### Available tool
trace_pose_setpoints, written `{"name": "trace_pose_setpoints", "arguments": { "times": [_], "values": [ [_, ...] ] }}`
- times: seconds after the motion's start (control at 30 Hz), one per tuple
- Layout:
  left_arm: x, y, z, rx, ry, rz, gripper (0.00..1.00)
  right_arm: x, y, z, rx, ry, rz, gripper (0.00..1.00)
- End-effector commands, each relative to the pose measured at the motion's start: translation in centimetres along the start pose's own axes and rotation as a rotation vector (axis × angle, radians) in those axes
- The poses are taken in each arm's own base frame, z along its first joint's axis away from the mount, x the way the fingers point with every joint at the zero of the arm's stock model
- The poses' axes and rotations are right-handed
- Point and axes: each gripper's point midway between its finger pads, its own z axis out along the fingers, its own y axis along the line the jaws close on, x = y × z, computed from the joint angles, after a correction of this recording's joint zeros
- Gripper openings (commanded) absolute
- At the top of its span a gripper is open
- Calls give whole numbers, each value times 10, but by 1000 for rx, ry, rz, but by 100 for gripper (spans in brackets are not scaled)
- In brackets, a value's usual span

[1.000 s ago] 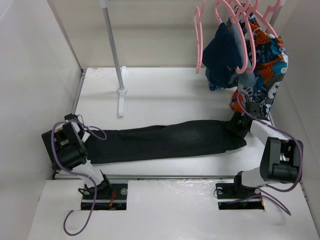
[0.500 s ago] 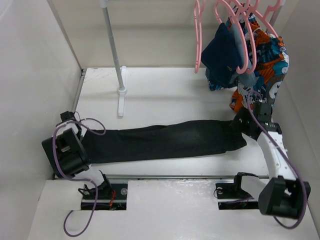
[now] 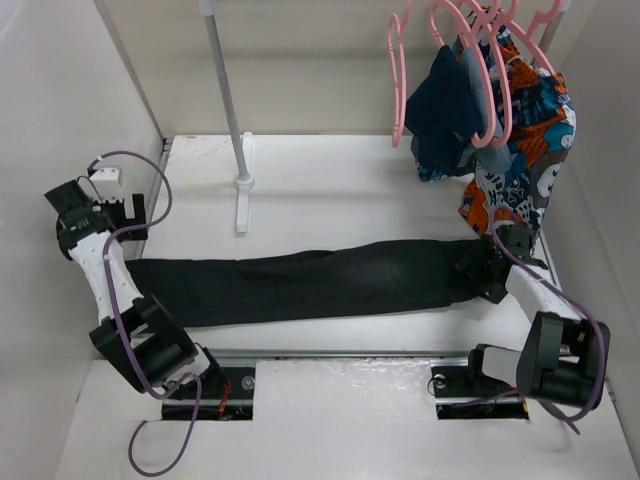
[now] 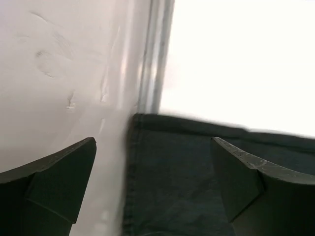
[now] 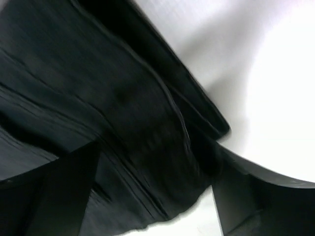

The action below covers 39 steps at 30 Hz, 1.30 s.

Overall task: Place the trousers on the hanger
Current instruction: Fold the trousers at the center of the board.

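Note:
The black trousers lie stretched flat across the table, hem end at the left, waist end at the right. My left gripper is raised at the far left near the wall. In the left wrist view it is open, looking down on the trousers' hem edge with nothing between its fingers. My right gripper hovers low over the waist end. In the right wrist view it stands open, with folded black fabric beneath the fingers. A bare pink hanger hangs on the rail at the back right.
More pink hangers carry a navy garment and a patterned blue-orange garment, just behind the right gripper. The white rack pole rises from its foot at the back left. Walls close in on both sides.
The left arm has lifted off the trousers' left end and swung up and back towards the wall, its jaws opening wide. The right gripper is still low over the waist end.

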Motion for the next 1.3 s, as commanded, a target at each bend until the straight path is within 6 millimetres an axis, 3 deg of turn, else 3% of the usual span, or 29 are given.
{"name": "trace_pose_setpoints", "arguments": {
  "times": [0.0,0.1,0.17,0.2,0.23,0.33,0.43,0.5,0.53,0.57,0.63,0.7,0.73,0.77,0.83,0.87,0.93,1.0,1.2,1.23,1.27],
  "values": [
    [-36,-35,-27,218,-148,-123,100,-4,10,21,-55,19,46,88],
    [-60,-24,-46,189,-190,-57,100,-1,7,31,-55,65,62,81],
    [-88,-10,-66,108,-237,46,100,0,3,33,-53,75,67,58],
    [-88,-2,-72,53,-211,74,100,-5,3,33,-62,65,79,49],
    [-94,1,-78,32,-215,103,100,-2,-2,34,-58,74,87,30],
    [-111,1,-95,36,-253,201,100,-6,-3,35,-80,60,94,0],
    [-146,10,-110,-14,-369,25,100,-19,-8,30,-49,11,33,0],
    [-149,18,-118,13,-395,-163,100,-44,-8,9,-12,-68,-14,0],
    [-152,17,-120,40,-414,-181,100,-55,-11,-1,12,-107,-68,0],
    [-154,-2,-118,147,-433,-166,93,-71,-20,-14,78,-171,-91,0],
    [-139,-31,-103,283,-403,-9,72,-107,-17,-61,114,-317,-150,0],
    [-113,-43,-80,238,-279,43,60,-141,-16,-108,164,-470,-166,0],
    [-101,-62,-61,245,-212,116,60,-148,-17,-134,173,-536,-183,0],
    [-61,-72,-38,240,-93,131,60,-154,-18,-149,187,-578,-184,0],
    [-23,-68,-14,161,20,181,60,-162,-15,-175,225,-627,-198,0],
    [14,-76,0,177,102,180,61,-163,-10,-179,218,-633,-227,0],
    [38,-80,15,162,148,199,63,-161,1,-184,178,-655,-259,0],
    [68,-105,22,227,218,223,64,-161,6,-195,159,-693,-262,0],
    [89,-178,22,385,257,305,68,-174,34,-241,110,-824,-337,0],
    [100,-183,24,380,275,317,68,-176,39,-249,104,-843,-354,0],
    [96,-179,31,320,256,333,68,-173,51,-257,93,-866,-385,0]
  ]
}}
